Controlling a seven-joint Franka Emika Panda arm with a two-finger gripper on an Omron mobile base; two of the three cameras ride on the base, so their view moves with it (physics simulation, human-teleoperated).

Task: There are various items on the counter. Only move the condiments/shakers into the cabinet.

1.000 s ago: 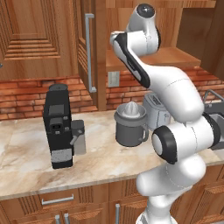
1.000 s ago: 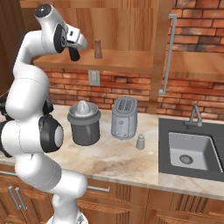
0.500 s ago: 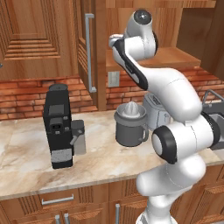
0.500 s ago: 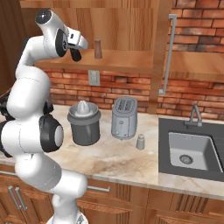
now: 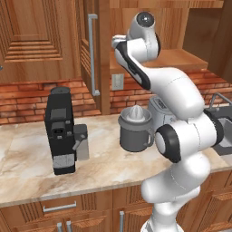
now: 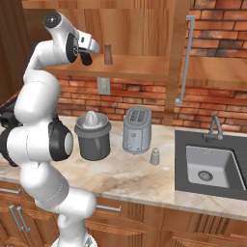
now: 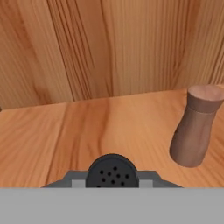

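The jaws are clamped on the black shaker (image 7: 112, 170), seen at the bottom of the hand view above the cabinet shelf (image 7: 109, 127), with the brown shaker (image 7: 194, 127) upright nearby. In the right base view, the gripper (image 6: 87, 54) is held just left of the brown shaker, and the pale grey shaker (image 6: 155, 156) is left on the counter (image 6: 130, 178) beside the toaster (image 6: 136, 130). In the left base view, the coffee machine (image 5: 61, 131) and juicer (image 5: 135, 128) are parked on the counter.
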